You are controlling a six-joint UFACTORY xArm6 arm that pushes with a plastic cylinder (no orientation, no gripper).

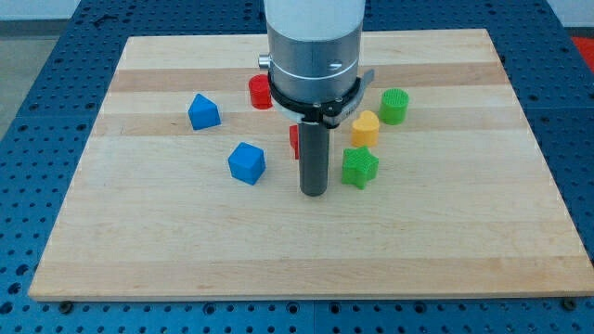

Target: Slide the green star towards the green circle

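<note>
So far the green star (359, 167) sits just right of my tip (313, 193), near it but seemingly not touching; no jaws exist to open or close. The green circle (393, 106) lies farther up-right, well apart from the star, so most sliding remains. A yellow block (365, 127) crowds that path. Board edges are far away.

Two blue blocks (204, 112) (247, 162), red cylinder (260, 92), yellow heart (365, 127) — on wooden board (445, 241).
</note>
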